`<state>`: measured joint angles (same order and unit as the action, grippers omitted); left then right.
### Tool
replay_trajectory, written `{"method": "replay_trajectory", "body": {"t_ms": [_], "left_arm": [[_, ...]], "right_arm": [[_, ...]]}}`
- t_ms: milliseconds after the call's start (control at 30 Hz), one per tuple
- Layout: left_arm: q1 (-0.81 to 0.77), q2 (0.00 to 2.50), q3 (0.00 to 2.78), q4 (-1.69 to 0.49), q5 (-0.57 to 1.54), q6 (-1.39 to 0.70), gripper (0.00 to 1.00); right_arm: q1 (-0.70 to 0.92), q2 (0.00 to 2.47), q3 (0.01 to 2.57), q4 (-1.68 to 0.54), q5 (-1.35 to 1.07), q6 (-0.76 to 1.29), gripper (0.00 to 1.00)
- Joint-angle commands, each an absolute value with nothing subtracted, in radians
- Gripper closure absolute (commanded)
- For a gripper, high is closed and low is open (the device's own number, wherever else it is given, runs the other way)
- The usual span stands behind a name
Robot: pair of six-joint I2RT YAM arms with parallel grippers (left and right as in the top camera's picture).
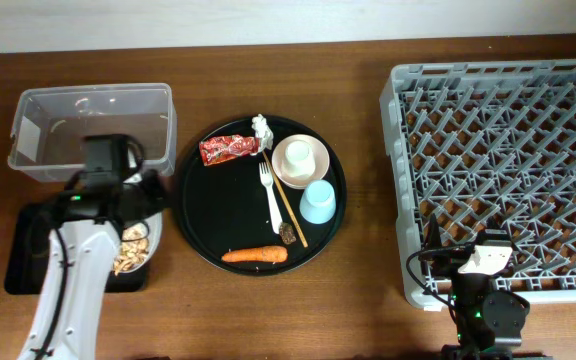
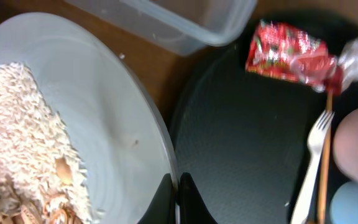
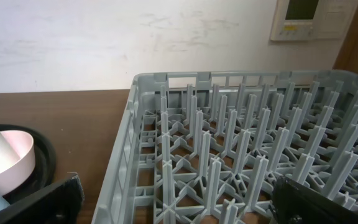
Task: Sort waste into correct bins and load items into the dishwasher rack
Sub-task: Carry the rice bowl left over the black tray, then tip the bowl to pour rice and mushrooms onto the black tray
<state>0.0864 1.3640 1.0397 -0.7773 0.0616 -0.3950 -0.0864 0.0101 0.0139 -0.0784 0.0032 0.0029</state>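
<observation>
1. My left gripper [image 2: 177, 190] is pinched shut on the rim of a round pale grey plate [image 2: 92, 81]. Its two dark fingertips meet on the plate's edge at the bottom of the left wrist view.
2. The plate carries a heap of pale rice [image 2: 23, 118], with brownish food scraps [image 2: 17, 208] at the heap's lower end.
3. Seen from overhead, the plate is over a shallow black rectangular tray [image 1: 23, 255] at the near left of the brown wooden table [image 1: 368, 300]. My arm hides whether plate and tray touch.
4. A clear plastic rectangular tub [image 1: 163, 115] stands just behind that tray.
5. A large round black tray [image 1: 218, 210] lies mid-table, just right of the plate.
6. At its far edge lies a red wrapper [image 1: 230, 149], with a crumpled white tissue [image 1: 262, 126] just beside the wrapper's right end.
7. On its right side sits a small cream-pink bowl [image 1: 300, 160], with a light blue cup [image 1: 318, 202] just in front of it.
8. A white fork [image 1: 269, 195] and thin wooden chopsticks [image 1: 290, 210] lie side by side down the middle, the fork's tines pointing away from me.
9. An orange carrot [image 1: 255, 255] lies along the near edge. A small dark lump [image 1: 287, 234] sits near its right end, beside the near tips of the chopsticks.
10. A large square grey plastic rack [image 1: 508, 160] with a grid of upright pegs fills the right of the table, well apart from the plate.
11. My right gripper [image 3: 179, 210] is spread wide and holds nothing. It sits at the rack's near left corner.
</observation>
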Motion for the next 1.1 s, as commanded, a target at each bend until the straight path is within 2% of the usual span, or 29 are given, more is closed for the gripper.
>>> {"method": "replay_trajectory", "body": {"t_ms": [0, 733, 1067], "left_arm": [[0.192, 1.341, 1.048, -0.752, 0.235, -0.336, 0.99], [0.631, 1.341, 1.048, -0.742, 0.792, -0.229, 1.00], [0.780, 1.342, 1.048, -0.777, 0.971, -0.229, 1.00]], "right_arm": [[-0.093, 0.004, 0.006, -0.082, 0.012, 0.004, 0.01], [-0.093, 0.004, 0.006, -0.082, 0.012, 0.004, 0.01], [-0.093, 0.004, 0.006, -0.082, 0.012, 0.004, 0.01]]}}
